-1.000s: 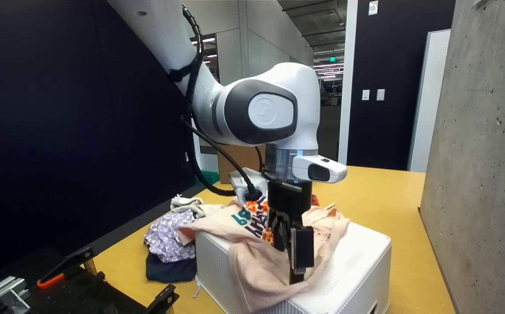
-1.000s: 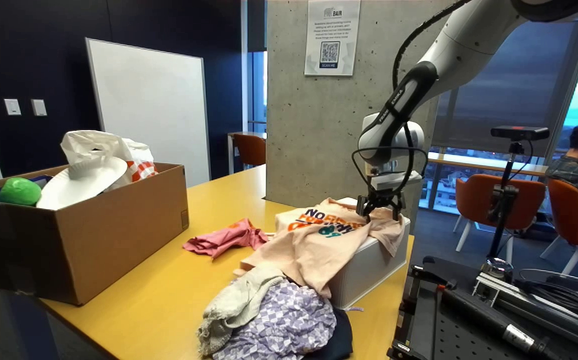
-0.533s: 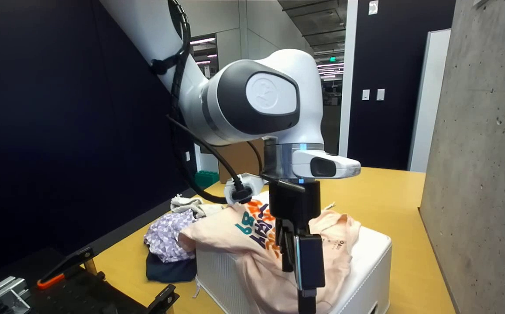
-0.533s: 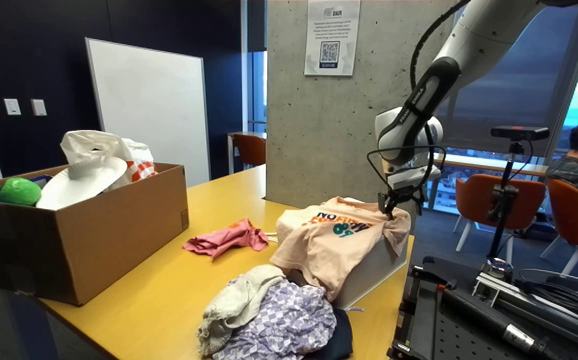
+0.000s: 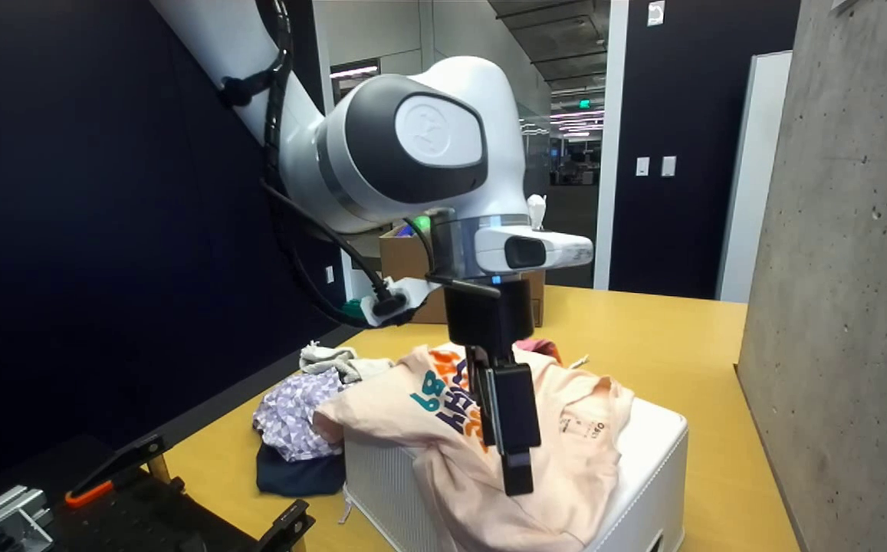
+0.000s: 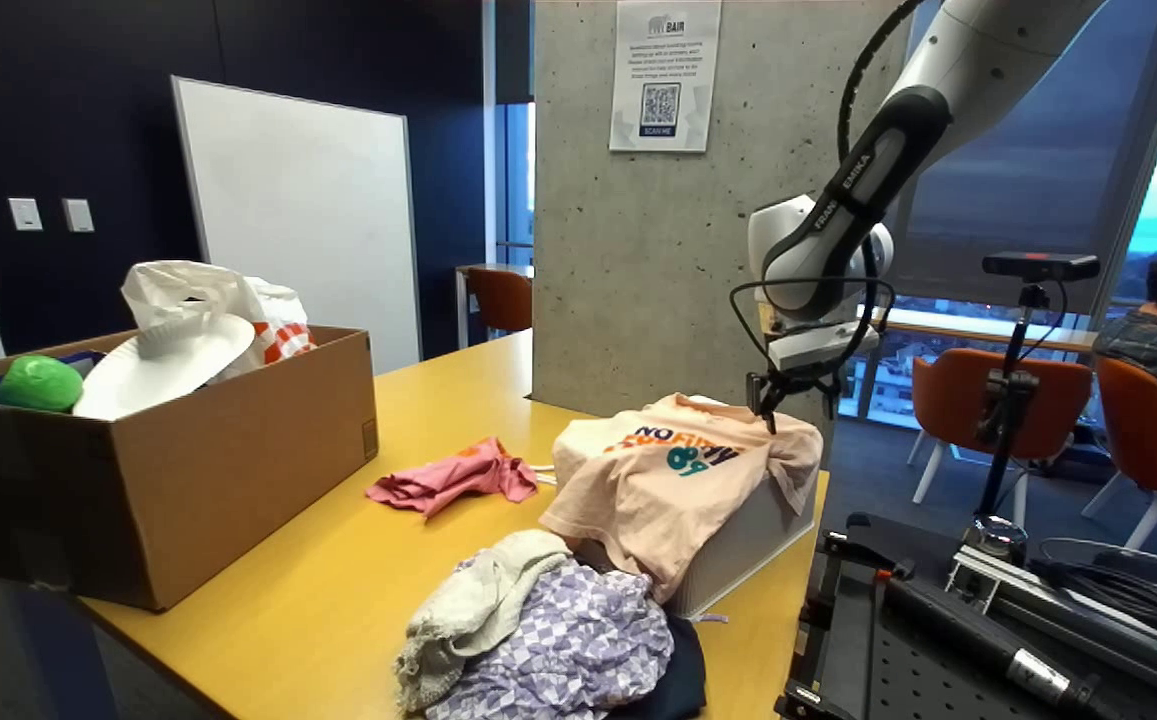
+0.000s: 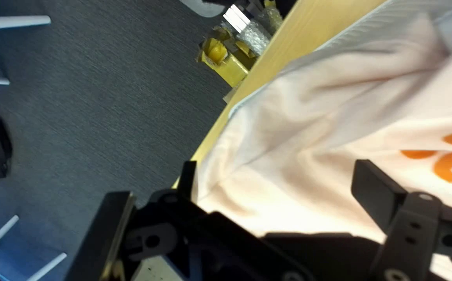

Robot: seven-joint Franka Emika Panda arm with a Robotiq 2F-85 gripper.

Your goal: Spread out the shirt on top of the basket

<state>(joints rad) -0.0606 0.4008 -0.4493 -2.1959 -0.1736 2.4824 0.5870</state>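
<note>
Hovering with the Robotiq gripper (image 7: 279,180) wide and empty, I'm judging the peach T-shirt (image 6: 678,490) mostly spread over the white basket (image 5: 652,445), yet wrinkled and needing smoothing.

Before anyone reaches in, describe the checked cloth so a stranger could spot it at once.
On the yellow table, find the white basket bearing the peach shirt. Beside it lies the checked cloth, its purple and white pattern unlike the plain cream cloth and navy cloth.
</note>
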